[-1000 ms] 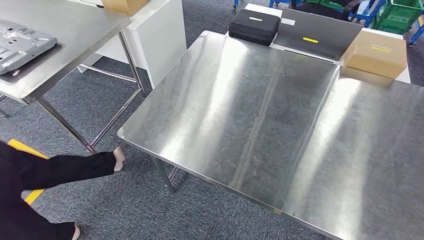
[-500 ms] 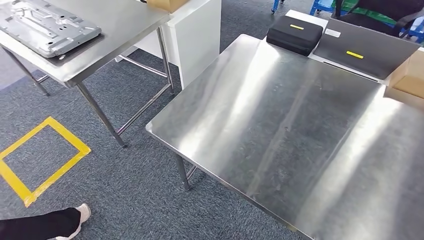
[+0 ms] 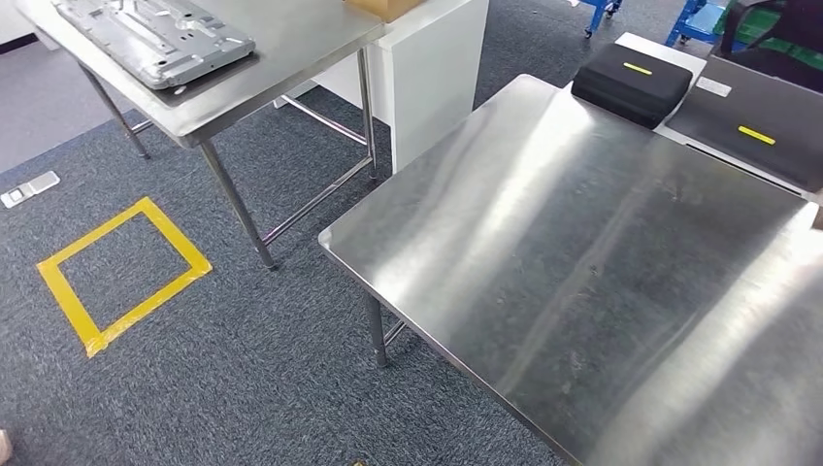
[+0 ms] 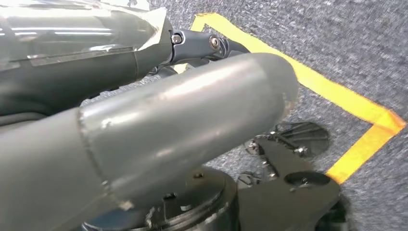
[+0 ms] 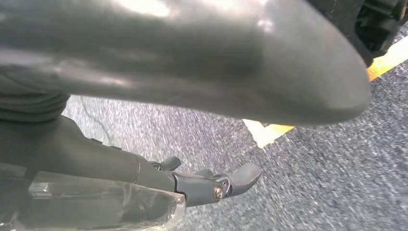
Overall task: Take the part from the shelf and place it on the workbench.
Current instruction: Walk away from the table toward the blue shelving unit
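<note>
On the far steel table [image 3: 291, 49] at the upper left of your head view lies the part [image 3: 155, 37], a flat grey cast-metal plate with ribs, cut-outs and raised edges, resting on the bare tabletop. Whether that table is your shelf, you cannot tell from here; no racked shelf is in sight. Your task looks barely begun: nothing is carried and the workbench [image 3: 602, 282] before you, a broad brushed stainless top with soft streaky reflections, bears no part. Both arms hang low over the speckled blue-grey carpet [image 3: 243, 369] and its yellow tape square [image 3: 121, 272]. Your left hand [image 4: 183, 101] holds nothing, thick grey thumb smooth and rounded, dark fingers lying straight, apart from it. Your right hand [image 5: 192, 96] likewise grips nothing, fingers extended. You have the whole fetch, carry and set-down ahead.
</note>
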Available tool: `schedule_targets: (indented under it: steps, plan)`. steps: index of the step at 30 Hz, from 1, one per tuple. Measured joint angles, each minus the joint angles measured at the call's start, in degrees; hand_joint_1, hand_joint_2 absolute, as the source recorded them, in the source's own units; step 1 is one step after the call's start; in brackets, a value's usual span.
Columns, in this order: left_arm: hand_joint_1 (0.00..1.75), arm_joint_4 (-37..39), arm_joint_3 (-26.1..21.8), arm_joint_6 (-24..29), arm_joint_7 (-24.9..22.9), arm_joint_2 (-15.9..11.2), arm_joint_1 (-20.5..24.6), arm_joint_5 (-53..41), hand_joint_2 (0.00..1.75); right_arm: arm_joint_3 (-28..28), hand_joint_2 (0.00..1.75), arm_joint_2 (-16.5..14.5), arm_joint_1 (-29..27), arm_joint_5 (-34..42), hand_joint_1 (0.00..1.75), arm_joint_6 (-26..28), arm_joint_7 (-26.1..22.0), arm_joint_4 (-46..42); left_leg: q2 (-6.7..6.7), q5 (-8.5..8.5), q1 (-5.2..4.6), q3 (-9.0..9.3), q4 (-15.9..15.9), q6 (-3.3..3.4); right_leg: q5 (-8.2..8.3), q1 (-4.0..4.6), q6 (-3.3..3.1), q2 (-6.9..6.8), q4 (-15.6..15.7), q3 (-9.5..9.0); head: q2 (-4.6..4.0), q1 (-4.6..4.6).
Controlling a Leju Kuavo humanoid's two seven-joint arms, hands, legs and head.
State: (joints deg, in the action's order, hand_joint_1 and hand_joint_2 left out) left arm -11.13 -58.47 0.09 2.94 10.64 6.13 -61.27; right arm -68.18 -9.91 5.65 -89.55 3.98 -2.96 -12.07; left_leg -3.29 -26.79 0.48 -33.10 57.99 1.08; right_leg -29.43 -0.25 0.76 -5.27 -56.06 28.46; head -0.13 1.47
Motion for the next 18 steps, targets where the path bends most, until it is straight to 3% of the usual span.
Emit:
schedule_targets:
  steps: [2,4,7,9,10,12,13,15,17,18]
  plan:
    - [0.0,0.0,-0.1,0.0,0.0,0.0,0.0,0.0,0.0,0.2,0.0,0.0,0.2,0.0,0.0,0.0,0.0,0.0,1.16,0.05,-0.25,0.03,-0.3,0.64,-0.28,0.25,0.66,-0.86,0.1,-0.41,0.0,-0.1]
    - [0.0,0.0,-0.2,0.0,0.0,0.0,-0.1,0.0,0.0,0.3,0.0,0.0,0.3,0.0,0.0,0.0,0.0,0.0,2.23,0.51,-0.16,0.33,-1.0,1.49,-1.47,0.12,0.95,0.39,-1.6,-0.1,0.0,-0.21]
    - [0.0,0.0,-0.2,0.0,0.0,0.1,0.0,0.0,0.0,0.5,0.0,0.0,0.1,0.0,0.0,0.0,0.0,0.0,4.0,0.82,0.01,0.45,-1.3,2.13,-6.27,-0.34,0.51,4.3,-11.9,4.69,0.0,-0.56]
    - [0.0,0.0,-0.2,0.0,0.0,0.1,-0.1,0.0,0.0,0.6,0.0,0.0,-0.1,0.0,0.0,0.0,0.0,0.0,5.55,0.81,-0.04,0.44,-1.2,2.13,-7.41,-0.44,0.99,4.95,-16.9,7.52,0.0,-0.6]
    - [0.0,0.0,-0.3,0.0,0.0,0.2,-0.1,0.0,0.0,0.7,0.0,0.0,-0.1,0.0,0.0,0.0,0.0,0.0,6.4,0.8,-0.05,0.47,-1.2,2.11,-6.53,-0.48,1.54,5.11,-16.2,7.52,0.0,-0.61]
    - [0.0,0.0,-0.5,-0.1,0.1,0.2,-0.1,0.1,0.0,1.0,0.0,0.1,-0.1,0.0,0.0,0.0,-0.1,0.0,7.98,0.73,-0.03,0.57,-1.1,1.96,-2.71,-0.83,2.64,6.4,-8.7,4.62,0.0,-0.64]
    - [0.0,0.0,-0.6,-0.2,0.1,0.1,-0.1,0.2,0.0,1.1,0.0,0.1,-0.1,0.0,0.0,0.0,-0.2,0.1,8.67,0.61,-0.14,0.59,-0.9,1.73,-1.01,-0.92,2.79,7.33,-4.8,3.09,0.0,-0.67]
    - [0.0,0.0,-0.8,-0.3,0.2,0.1,-0.2,0.5,0.0,1.4,0.0,0.2,-0.1,0.0,0.0,0.0,-0.3,0.1,9.61,0.4,-0.31,0.48,-0.7,1.14,0.5,-0.9,2.17,8.52,-0.7,1.57,0.0,-0.66]
    - [0.0,0.0,-1.1,-0.3,0.1,0.0,-0.3,0.8,0.0,1.9,0.0,0.2,0.0,0.0,0.0,0.1,-0.4,0.1,10.33,0.39,-0.2,0.28,-0.7,0.49,0.65,-0.77,1.08,7.69,-0.6,1.29,0.0,-0.62]
    - [0.0,0.0,-1.3,-0.3,0.1,0.0,-0.4,0.9,0.0,2.2,0.0,0.2,0.1,0.0,0.0,0.1,-0.6,0.1,9.97,0.16,-0.1,0.04,-0.4,0.23,0.79,-0.87,0.66,7.2,-0.6,1.07,0.0,-0.62]
